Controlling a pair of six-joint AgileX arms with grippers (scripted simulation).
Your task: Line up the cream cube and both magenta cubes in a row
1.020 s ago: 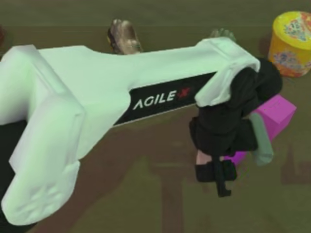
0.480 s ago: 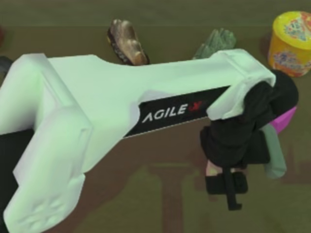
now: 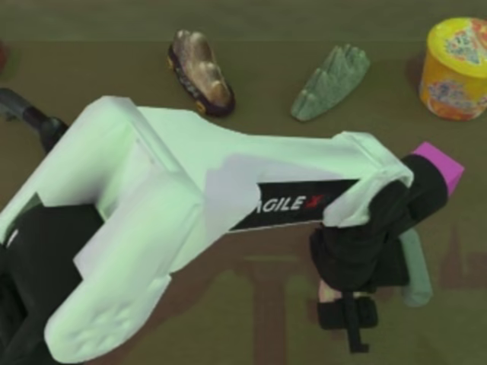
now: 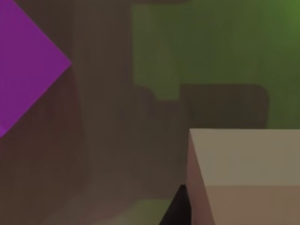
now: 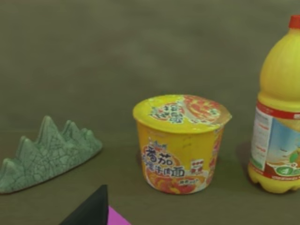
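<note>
A: Cream cube (image 4: 243,176)?

B: Close up in the left wrist view, filling a corner, a dark finger tip right beside it. Looks held by the left gripper (image 3: 346,319), which sits right of centre low in the top view. I can't see the jaws themselves, so held is a judgement; opening width I can't tell.

A: Orientation?

B: It's a cube, no real long axis. In the wrist view one flat face faces the camera and the top edge runs level.

A: Magenta?

B: One magenta cube (image 3: 440,164) pokes out behind the left arm's wrist on the right side of the table. In the left wrist view its face shows as a diamond, corner pointing towards the cream one, and there is bare table between them. The second magenta cube I can't find; likely under the arm.

A: Progress?

B: No row visible. I'd judge cream still needs placing next to magenta, then check alignment.

A: Right arm?

B: Out of the top view; right gripper fingers can't be judged. Its wrist camera faces the noodle tub (image 5: 180,143), the juice bottle (image 5: 277,108) and a green ridged ceramic piece (image 5: 44,154). A brown lumpy object (image 3: 200,71) lies at the table's far edge.
</note>
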